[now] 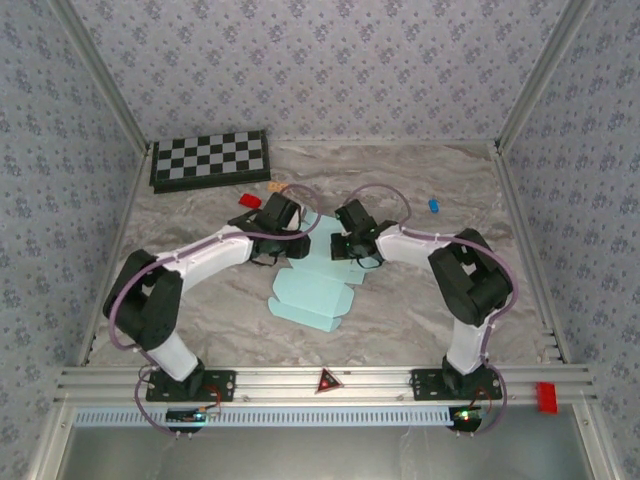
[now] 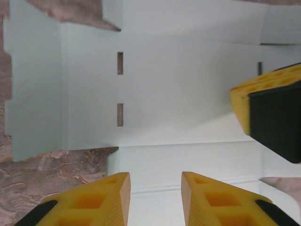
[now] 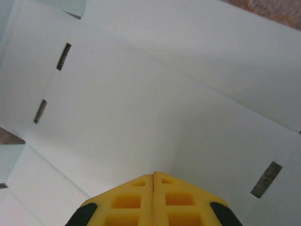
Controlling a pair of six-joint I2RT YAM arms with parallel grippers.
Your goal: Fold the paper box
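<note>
Paper box [image 1: 310, 295] is a flat die-cut sheet, pale cyan, lying unfolded near the middle of the marbled worktop [image 1: 420, 310], with its long axis running roughly from 1 o'clock to 7 o'clock in the top view. Both arms reach in over its far end, left one from 9 o'clock and right one from 3 o'clock, wrists close together. On the left wrist view I see the left pincer [image 2: 155, 188] partly spread, a clear gap between its yellow fingers [image 2: 103, 200], and only card showing through the gap, nothing pinched. It hangs over a panel with two short slits [image 2: 120, 63] at about 11 o'clock from the tips; bare worktop shows at 9 o'clock, past a notch in the sheet's edge. The right arm's yellow and black finger [image 2: 263, 108] pokes into that view at 3 o'clock, over the same panel. On the right wrist view I see the right pincer [image 3: 153, 176] pressed together, pads flush, no card between them, tips pointing down at the sheet; I can't tell whether they touch it. Off the sheet: checkerboard [image 1: 210, 160] at the far left, 11 o'clock, small red block [image 1: 250, 201] just beside the left wrist, small blue piece [image 1: 433, 205] at 2 o'clock.
</note>
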